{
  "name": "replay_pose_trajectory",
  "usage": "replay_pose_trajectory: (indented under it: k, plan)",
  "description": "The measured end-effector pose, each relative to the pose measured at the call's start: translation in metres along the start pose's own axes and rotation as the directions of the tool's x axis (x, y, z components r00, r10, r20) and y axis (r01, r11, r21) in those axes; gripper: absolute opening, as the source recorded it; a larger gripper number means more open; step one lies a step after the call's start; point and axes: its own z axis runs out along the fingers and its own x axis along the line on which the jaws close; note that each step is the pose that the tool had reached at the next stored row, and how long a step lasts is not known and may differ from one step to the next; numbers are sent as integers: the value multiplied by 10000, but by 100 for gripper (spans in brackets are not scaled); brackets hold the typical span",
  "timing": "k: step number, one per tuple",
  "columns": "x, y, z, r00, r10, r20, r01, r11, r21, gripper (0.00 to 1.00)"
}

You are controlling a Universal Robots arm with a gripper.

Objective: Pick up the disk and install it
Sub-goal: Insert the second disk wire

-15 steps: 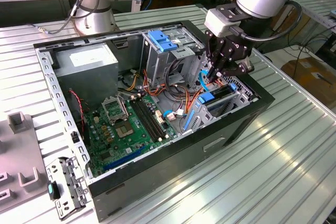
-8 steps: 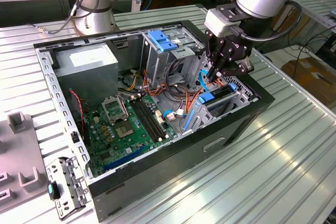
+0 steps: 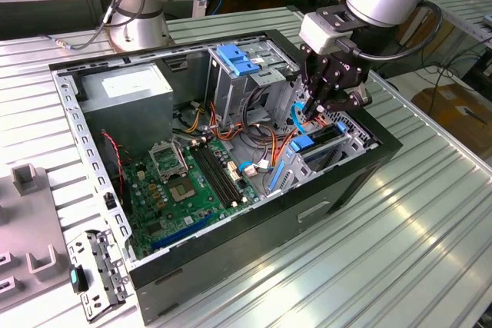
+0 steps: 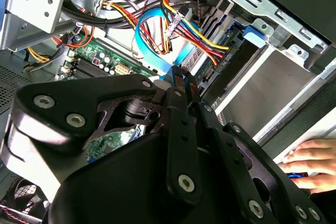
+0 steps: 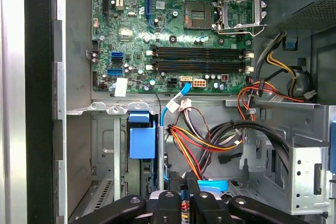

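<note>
Blue-handled disk (image 3: 313, 144), one hand (image 3: 319, 110)

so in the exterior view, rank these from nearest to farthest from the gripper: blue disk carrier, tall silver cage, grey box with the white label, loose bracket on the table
1. disk, in the bay just below the gripper.
2. tall silver cage, toward the exterior view's left, mid-case.
3. grey box with the white label, at the case's far left corner.
4. loose bracket, outside the case at lower left.

one open computer case (image 3: 323, 205), one motherboard (image 3: 192, 182), one disk (image 3: 319, 137), one pincer (image 3: 319, 109)
</note>
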Motion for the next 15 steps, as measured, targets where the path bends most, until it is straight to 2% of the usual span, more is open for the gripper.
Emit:
replay_pose_trajectory:
  k: [2,3,5,6,10,11,13,15]
  plan:
    - [1,5,-1,10000,-3,28,3,10000,31,16]
    - [3,11,0,10000,-4,63,4,10000,58,16]
    - [13,21,-2,9999,-11,151,9,9999,159,16]
    - [19,26,-2,9998,-20,188,15,9997,260,16]
    - [23,64,-2,9998,-57,206,44,9979,653,16]
    - [25,74,-2,9998,-61,209,46,9976,690,16]
    - [31,80,-2,9998,-62,211,47,9976,697,16]
    - [80,81,-4,9997,-63,220,47,9975,707,16]
